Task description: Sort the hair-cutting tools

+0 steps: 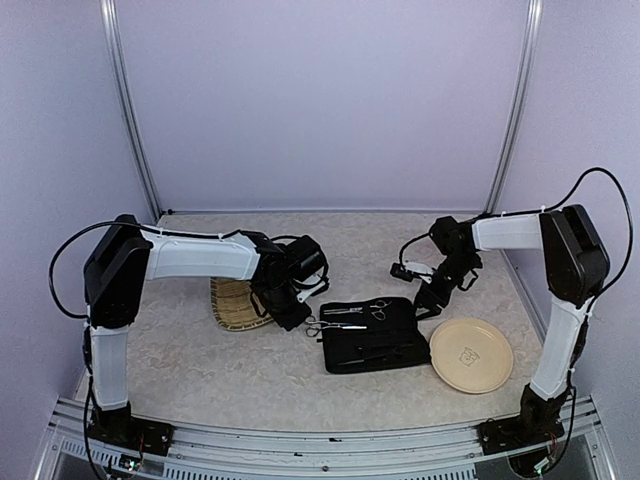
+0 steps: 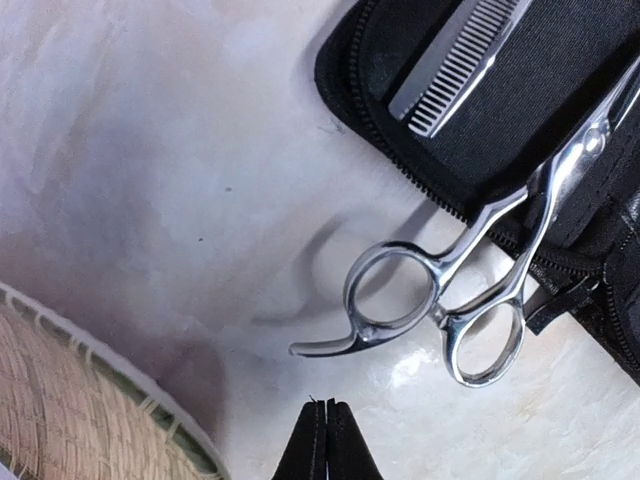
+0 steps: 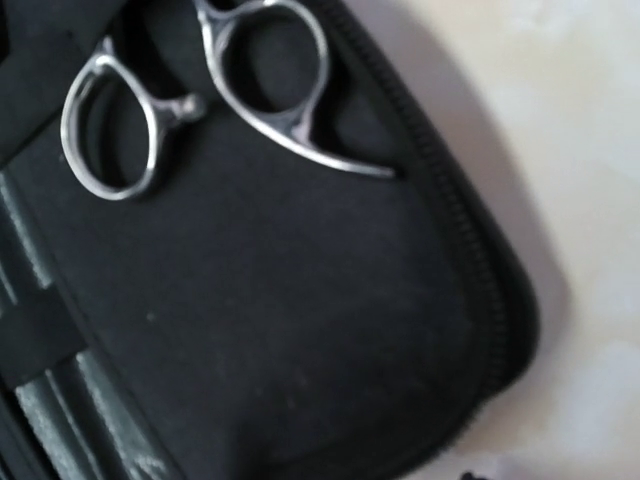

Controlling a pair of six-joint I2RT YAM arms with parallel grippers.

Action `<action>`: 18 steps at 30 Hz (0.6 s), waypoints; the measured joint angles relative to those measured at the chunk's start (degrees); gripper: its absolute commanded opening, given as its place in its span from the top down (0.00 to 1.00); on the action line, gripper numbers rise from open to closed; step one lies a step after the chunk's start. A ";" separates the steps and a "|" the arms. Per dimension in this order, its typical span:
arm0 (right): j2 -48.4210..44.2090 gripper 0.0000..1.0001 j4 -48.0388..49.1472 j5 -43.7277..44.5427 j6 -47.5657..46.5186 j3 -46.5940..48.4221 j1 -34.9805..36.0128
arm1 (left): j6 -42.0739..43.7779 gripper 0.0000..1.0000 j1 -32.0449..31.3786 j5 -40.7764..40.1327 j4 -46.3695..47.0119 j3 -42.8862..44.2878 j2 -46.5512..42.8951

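Looking down from overhead, two white-and-black arms reach over a pale mottled tabletop walled by plain lilac panels. A black zip case (image 1: 375, 345) lies open mid-table. One pair of silver scissors (image 1: 350, 311) lies across its far part; a second pair (image 1: 322, 327) pokes over its left edge above the table. Dark slim shapes on the case's near half are too small to name. The left gripper (image 1: 292, 312) hangs just beside the second pair, and its arm partly hides a woven bamboo tray (image 1: 232, 305). The right gripper (image 1: 432, 300) hovers by the case's far right corner; how wide its jaws stand cannot be told. A beige plate (image 1: 470, 355) sits right of the case.

From the left wrist, black fingertips (image 2: 312, 445) press together with nothing between them, near the second pair (image 2: 478, 232), whose rings overhang bare table. A toothed blade (image 2: 450, 70) is cut off at the top edge.

From the right wrist, blurred ring handles (image 3: 335, 158) lie on the case (image 3: 300, 330), blades out of frame.
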 measured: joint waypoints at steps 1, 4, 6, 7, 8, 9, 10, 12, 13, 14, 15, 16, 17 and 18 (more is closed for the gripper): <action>0.00 0.42 0.07 0.20 0.00 -0.17 0.00 | 0.02 0.97 0.02 0.28 0.00 0.09 0.81; 0.00 0.42 0.15 0.50 -0.07 -0.42 0.33 | 0.09 0.97 -0.15 0.57 -0.02 0.52 2.89; 0.00 0.43 0.20 0.57 -0.13 -0.44 0.42 | 0.17 0.97 -0.26 0.74 -0.04 1.16 3.89; 0.02 0.43 0.26 0.61 -0.13 -0.44 0.46 | 0.22 0.97 -0.48 1.01 0.37 1.70 4.09; 0.04 0.43 0.31 0.63 -0.15 -0.44 0.52 | 0.24 0.97 -0.57 1.14 0.59 2.08 4.31; 0.07 0.44 0.35 0.66 -0.17 -0.44 0.63 | 0.26 0.97 -0.66 1.31 0.87 2.38 4.52; 0.15 0.44 0.39 0.66 -0.20 -0.44 0.74 | 0.28 0.97 -0.79 1.42 1.01 2.91 4.92; 0.35 0.44 0.50 0.66 -0.35 -0.48 1.07 | 0.31 0.97 -1.25 1.66 1.22 3.93 5.84; 0.42 0.44 0.50 0.66 -0.37 -0.52 1.18 | 0.31 0.97 -1.53 1.99 1.36 4.55 6.16; 0.50 0.44 0.55 0.66 -0.39 -0.55 1.29 | 0.31 0.97 -1.90 2.10 1.36 5.18 6.58; 0.55 0.45 0.57 0.63 -0.42 -0.61 1.33 | 0.33 0.97 -2.27 2.23 1.33 5.86 6.97; 0.55 0.44 0.61 0.63 -0.42 -0.61 1.38 | 0.33 0.97 -2.60 2.29 1.36 6.34 7.28; 0.55 0.44 0.63 0.63 -0.42 -0.61 1.38 | 0.35 0.97 -3.02 2.36 1.25 6.99 7.63; 0.55 0.45 0.68 0.63 -0.44 -0.61 1.38 | 0.35 0.97 -3.45 2.43 1.16 7.78 8.02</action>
